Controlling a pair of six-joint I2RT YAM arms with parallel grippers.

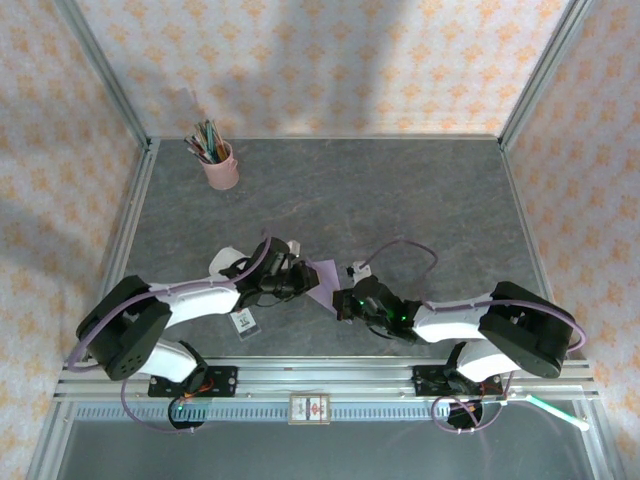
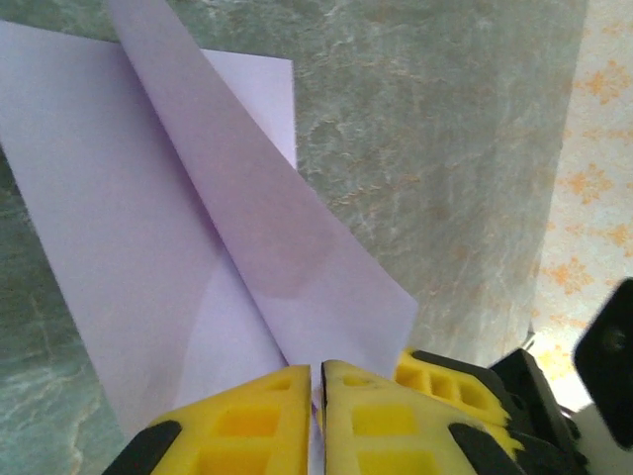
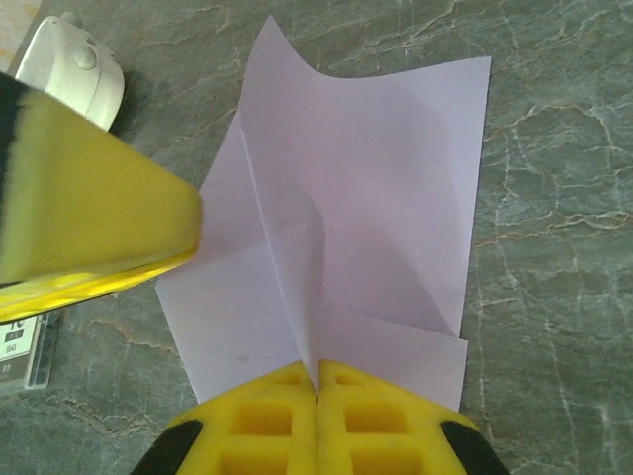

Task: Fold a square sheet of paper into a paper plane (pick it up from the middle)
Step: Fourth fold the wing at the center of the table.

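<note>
The square sheet of paper is lavender, creased, and partly folded into flaps, low over the table between my two arms. My left gripper is closing on a raised fold of the sheet, with the paper's edge between its yellow fingers. In the top view the left gripper is at the sheet's left side and my right gripper at its near right. The right gripper is shut on the sheet's upright centre crease. One yellow finger of the left gripper crosses the sheet's left edge.
A small white card with dark print lies on the table near the left arm, also at the edge of the right wrist view. A pink cup of pens stands at the back left. Metal rails border the grey table.
</note>
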